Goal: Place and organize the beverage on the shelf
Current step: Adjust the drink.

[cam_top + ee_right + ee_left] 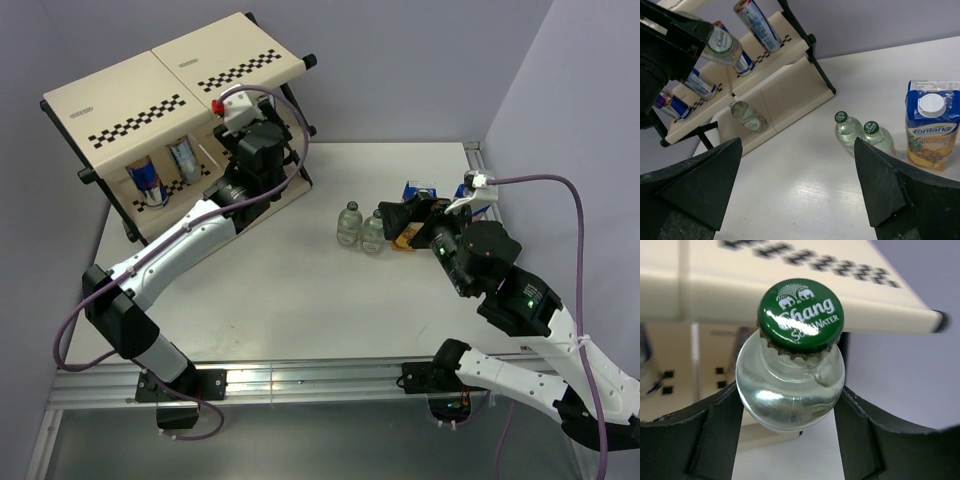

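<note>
Left pincer clamping green-capped bottle, base hidden, right pincer wide apart, empty

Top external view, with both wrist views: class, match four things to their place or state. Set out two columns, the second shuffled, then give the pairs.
1. soda water bottle filling the left wrist view
2. Fontana pineapple carton
3. blue-silver cans
4. right gripper

A. open, holding nothing
B. on a shelf tier above the lowest one
C. standing on the table near two bottles
D. clamped in the left gripper

Pairs: 1-D, 2-C, 3-B, 4-A
</note>
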You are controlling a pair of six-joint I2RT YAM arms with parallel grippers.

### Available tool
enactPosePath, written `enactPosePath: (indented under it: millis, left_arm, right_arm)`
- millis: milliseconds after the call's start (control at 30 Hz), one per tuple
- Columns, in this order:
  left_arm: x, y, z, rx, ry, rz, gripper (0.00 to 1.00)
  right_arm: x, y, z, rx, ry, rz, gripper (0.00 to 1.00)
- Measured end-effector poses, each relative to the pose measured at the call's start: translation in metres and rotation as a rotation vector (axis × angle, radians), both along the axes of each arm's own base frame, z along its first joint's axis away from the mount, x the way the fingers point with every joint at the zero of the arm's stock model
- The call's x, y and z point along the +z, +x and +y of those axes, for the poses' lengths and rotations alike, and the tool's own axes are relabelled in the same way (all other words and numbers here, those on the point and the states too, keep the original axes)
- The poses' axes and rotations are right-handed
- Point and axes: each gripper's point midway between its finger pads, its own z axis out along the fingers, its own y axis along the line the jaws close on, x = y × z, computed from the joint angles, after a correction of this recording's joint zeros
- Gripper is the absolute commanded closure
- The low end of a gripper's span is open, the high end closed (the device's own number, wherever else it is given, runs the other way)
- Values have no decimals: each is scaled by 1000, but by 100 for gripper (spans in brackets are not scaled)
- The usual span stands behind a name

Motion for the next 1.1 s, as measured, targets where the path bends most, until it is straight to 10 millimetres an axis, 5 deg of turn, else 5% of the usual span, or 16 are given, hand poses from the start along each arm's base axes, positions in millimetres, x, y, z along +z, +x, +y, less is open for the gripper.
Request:
enactPosePath:
  millis: [133, 333, 633, 733, 833, 1000, 1100]
  left_arm:
    - [23, -2, -34, -125, 100, -71, 100]
    - [46, -31, -80, -283, 152, -160, 100]
    - [74, -49, -114, -264, 242, -6, 100]
    - [51, -66, -122, -301, 250, 73, 100]
    - [-4, -86, -118, -349, 288, 159, 100]
    - [-108, -113, -80, -379, 420, 297, 100]
    - [-139, -124, -57, -369, 432, 300, 100]
  right_arm:
    - [2, -1, -3, -9, 0, -7, 0]
    - [4, -2, -5, -9, -4, -13, 0]
    - [9, -1, -10, -27, -18, -23, 0]
    - [10, -2, -12, -29, -21, -26, 0]
    - [9, -4, -14, -29, -29, -26, 0]
    - [9, -5, -18, -36, -38, -29, 0]
    - [8, -4, -19, -42, -48, -30, 0]
